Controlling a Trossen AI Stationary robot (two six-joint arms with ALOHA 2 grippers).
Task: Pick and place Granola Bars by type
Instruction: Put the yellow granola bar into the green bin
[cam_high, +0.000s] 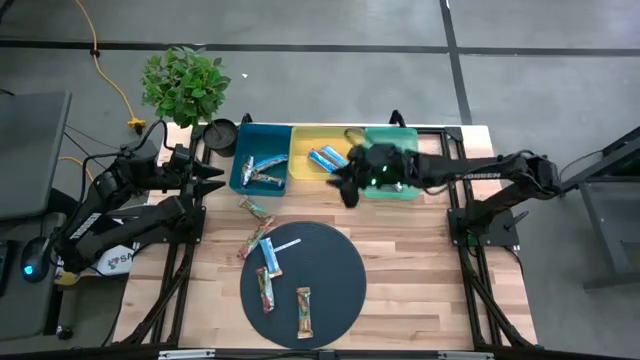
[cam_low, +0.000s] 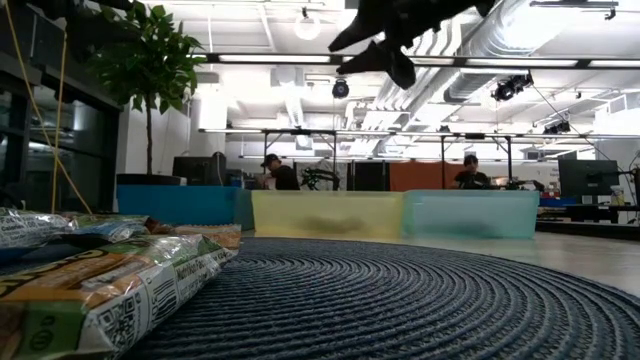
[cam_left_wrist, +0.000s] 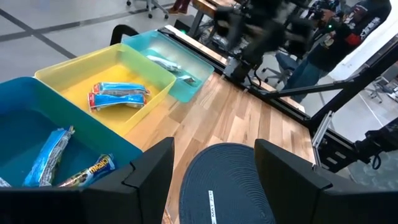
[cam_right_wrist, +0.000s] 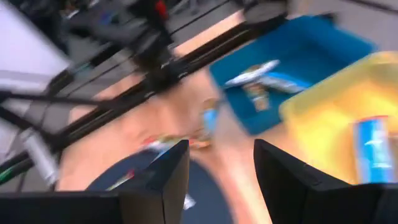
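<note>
Granola bars lie in three places. On the round dark mat (cam_high: 330, 270) rest a blue bar (cam_high: 268, 257) and two multicolour ones (cam_high: 265, 290) (cam_high: 303, 312). Two more lie on the wood (cam_high: 255, 208) (cam_high: 252, 240). The blue bin (cam_high: 248, 150) holds bars (cam_left_wrist: 53, 155), the yellow bin (cam_high: 305, 140) two blue bars (cam_left_wrist: 118, 96), the green bin (cam_high: 400, 190) two silver ones (cam_left_wrist: 168, 64). My right gripper (cam_high: 345, 185) (cam_right_wrist: 221, 155) hangs open and empty above the table beside the yellow and green bins. My left gripper (cam_high: 215, 180) (cam_left_wrist: 214, 155) waits open by the blue bin.
A thin white strip (cam_high: 285, 245) lies on the mat's far part. A potted plant (cam_high: 185, 85) and a dark cup (cam_high: 222, 135) stand at the far left corner. In the low view bars (cam_low: 100, 290) fill the near left foreground. People sit in the room beyond.
</note>
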